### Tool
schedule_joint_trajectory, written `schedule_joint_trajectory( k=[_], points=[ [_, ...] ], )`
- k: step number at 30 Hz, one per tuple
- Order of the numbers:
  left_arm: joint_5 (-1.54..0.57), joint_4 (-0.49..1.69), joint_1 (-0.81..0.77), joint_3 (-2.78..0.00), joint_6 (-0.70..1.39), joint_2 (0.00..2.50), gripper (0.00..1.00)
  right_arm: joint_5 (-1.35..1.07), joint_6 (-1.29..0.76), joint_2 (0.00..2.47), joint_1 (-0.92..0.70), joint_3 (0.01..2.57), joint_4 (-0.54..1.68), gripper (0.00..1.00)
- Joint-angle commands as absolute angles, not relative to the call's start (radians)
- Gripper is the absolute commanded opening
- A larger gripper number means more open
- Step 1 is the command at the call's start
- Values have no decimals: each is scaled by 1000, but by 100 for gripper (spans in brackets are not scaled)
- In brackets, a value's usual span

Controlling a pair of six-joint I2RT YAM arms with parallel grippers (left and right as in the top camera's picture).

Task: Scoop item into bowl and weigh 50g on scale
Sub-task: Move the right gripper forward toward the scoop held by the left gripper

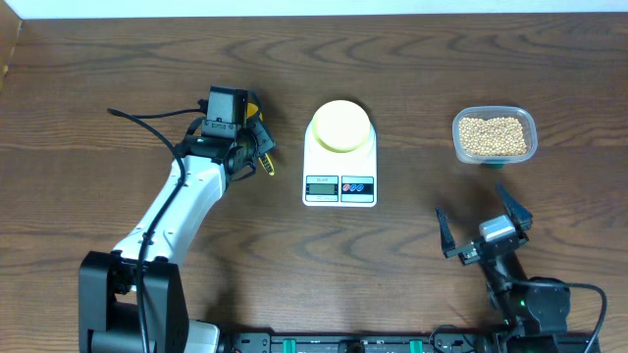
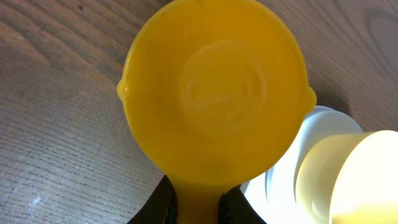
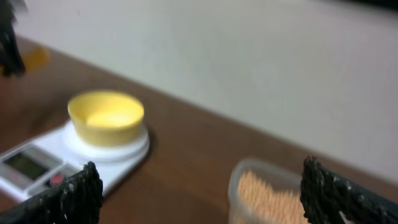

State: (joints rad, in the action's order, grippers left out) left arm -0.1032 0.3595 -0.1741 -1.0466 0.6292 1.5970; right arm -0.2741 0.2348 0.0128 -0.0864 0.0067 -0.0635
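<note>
My left gripper (image 1: pixel 257 142) is shut on the handle of a bright yellow scoop (image 2: pixel 214 87), left of the scale. The scoop's cup is empty and faces the left wrist camera. The pale yellow bowl (image 1: pixel 341 126) sits on the round platform of the white scale (image 1: pixel 340 181); in the left wrist view the bowl (image 2: pixel 348 180) is at the lower right. The item, small tan beans (image 1: pixel 494 135), fills a clear plastic tub (image 1: pixel 530 123) at the far right. My right gripper (image 1: pixel 483 221) stands wide open below the tub, empty, and its view shows the beans (image 3: pixel 267 196) between its fingertips (image 3: pixel 74 193).
The wooden table (image 1: pixel 412 59) is bare behind and between the objects. The scale's display and buttons (image 1: pixel 340 184) face the front edge. A black cable (image 1: pixel 147 118) loops off the left arm. A pale wall (image 3: pixel 249 56) rises behind the table.
</note>
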Motion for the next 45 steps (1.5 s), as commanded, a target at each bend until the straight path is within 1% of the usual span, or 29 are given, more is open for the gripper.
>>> schedule_joint_trajectory(
  k=[1,6,10,15,18,20,23,26,28,30,33,36,40,43,45],
  points=[
    [-105,361,-176,-1049,634,1601,8,-308,260,14,-81,6,-130,99],
    [-105,361,-176,-1049,634,1601,8,-305,259,67,-80,17,-230,99],
    [-105,361,-176,-1049,634,1601,8,-307,260,179,-80,81,-270,99],
    [-105,360,-176,-1049,634,1601,8,-390,320,419,-80,260,-277,99],
    [-105,358,-176,-1049,634,1601,8,-440,319,587,-80,393,-274,99],
    [-105,357,-176,-1049,635,1601,8,-494,318,700,-80,486,-254,99],
    [-105,358,-176,-1049,661,1601,8,-554,262,869,-80,637,-194,99],
    [-105,356,-176,-1049,708,1601,14,-590,192,1022,-80,778,-122,99],
    [-105,349,-176,-1049,762,1601,13,-627,176,1104,-80,853,-72,99],
    [-105,344,-176,-1049,808,1601,8,-680,176,1176,-80,909,-31,99],
    [-138,314,-176,-1049,818,1601,8,-757,176,1239,-80,929,-59,99],
    [-226,295,-176,-1049,820,1601,7,-740,176,1277,-79,928,-60,99],
    [-318,290,-176,-1049,918,1601,7,-844,152,1305,-95,928,-80,99],
    [-333,291,-176,-1049,976,1601,7,-914,147,1323,-119,928,-140,99],
    [-332,294,-176,-1049,1021,1601,7,-939,84,1335,-134,928,-208,99]
  ],
)
